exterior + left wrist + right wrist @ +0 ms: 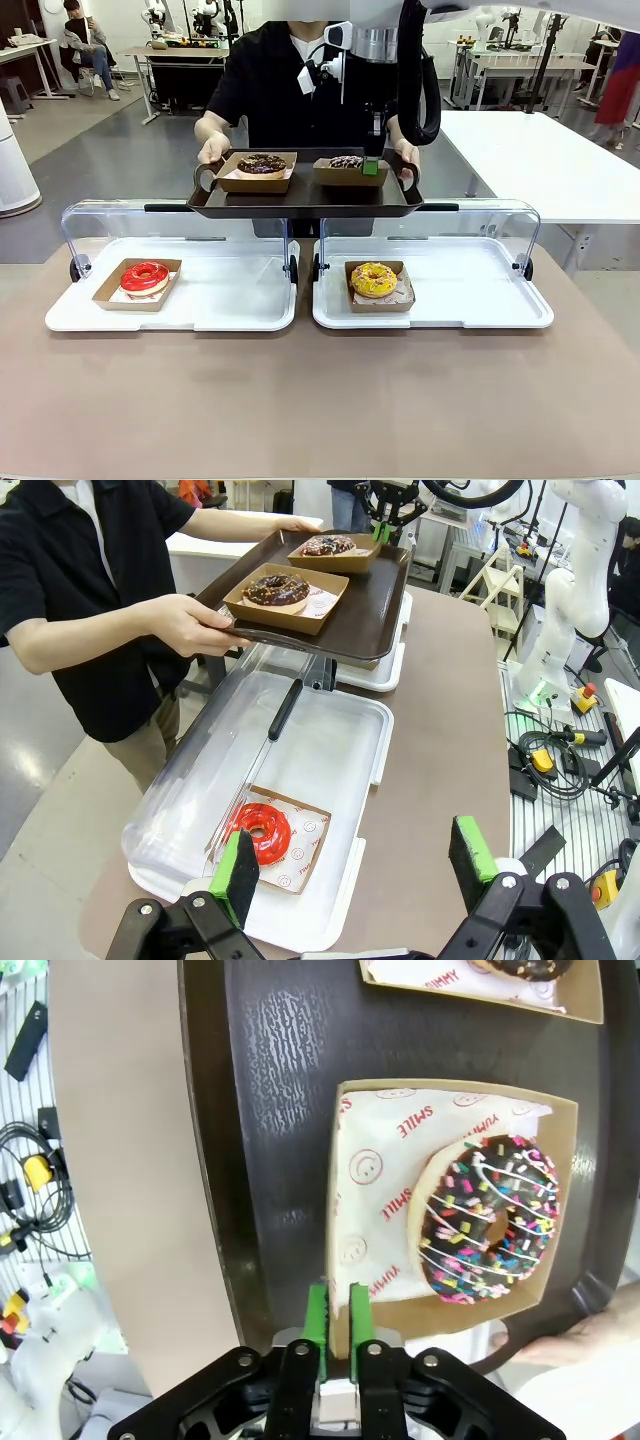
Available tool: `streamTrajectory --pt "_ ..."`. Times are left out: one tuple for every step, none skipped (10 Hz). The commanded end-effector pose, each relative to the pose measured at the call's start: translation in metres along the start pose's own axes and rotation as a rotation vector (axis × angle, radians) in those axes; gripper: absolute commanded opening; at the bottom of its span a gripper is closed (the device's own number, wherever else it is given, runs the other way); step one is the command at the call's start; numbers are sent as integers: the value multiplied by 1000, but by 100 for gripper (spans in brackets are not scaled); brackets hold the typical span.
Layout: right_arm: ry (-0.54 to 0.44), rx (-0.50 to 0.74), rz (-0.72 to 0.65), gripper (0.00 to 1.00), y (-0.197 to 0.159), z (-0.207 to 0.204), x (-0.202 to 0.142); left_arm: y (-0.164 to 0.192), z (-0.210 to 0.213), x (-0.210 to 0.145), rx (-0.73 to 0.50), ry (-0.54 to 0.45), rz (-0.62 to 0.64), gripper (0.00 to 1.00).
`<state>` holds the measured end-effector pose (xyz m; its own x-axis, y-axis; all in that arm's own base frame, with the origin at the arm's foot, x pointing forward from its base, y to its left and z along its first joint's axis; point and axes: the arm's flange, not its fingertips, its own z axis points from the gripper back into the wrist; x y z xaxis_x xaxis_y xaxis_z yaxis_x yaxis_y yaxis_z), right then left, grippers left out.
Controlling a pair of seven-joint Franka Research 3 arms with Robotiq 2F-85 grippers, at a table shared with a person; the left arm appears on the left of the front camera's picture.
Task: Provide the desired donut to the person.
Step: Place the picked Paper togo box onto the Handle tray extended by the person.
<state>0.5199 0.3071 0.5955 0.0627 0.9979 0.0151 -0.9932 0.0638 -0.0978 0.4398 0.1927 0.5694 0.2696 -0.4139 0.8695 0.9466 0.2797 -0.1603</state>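
Observation:
The person (268, 85) in a black top holds a dark tray (300, 200) with both hands above the display cases. On it sit a chocolate donut (262, 164) in a cardboard box and a chocolate donut with coloured sprinkles (490, 1220) in a second box (360, 1290). My right gripper (335, 1322) is shut on that second box's near wall, and it stands at the tray's right part (370, 166). My left gripper (355, 865) hangs open to the left of the left case, which holds a red donut (262, 832). A yellow donut (374, 279) lies in the right case.
Two white trays (230, 300) with raised clear lids (180, 212) stand side by side on the brown table (320, 400). The person's hands (212, 150) grip the tray's handles. A white table (540, 160) stands at the back right.

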Motion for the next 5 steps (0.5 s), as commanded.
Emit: streamTrajectory --pt "15 -17 21 40 -1 0 -3 -1 1 1 2 -2 -5 100" --pt "15 -17 23 41 0 0 -3 -1 1 1 2 -2 -5 100" --pt "14 -14 22 60 0 -1 -4 -1 1 1 2 -2 -5 100" --pt "13 -11 22 61 0 -1 -5 -1 1 1 2 -2 -5 100" --pt "12 -10 22 80 0 0 -5 -1 1 1 2 -2 -5 100"
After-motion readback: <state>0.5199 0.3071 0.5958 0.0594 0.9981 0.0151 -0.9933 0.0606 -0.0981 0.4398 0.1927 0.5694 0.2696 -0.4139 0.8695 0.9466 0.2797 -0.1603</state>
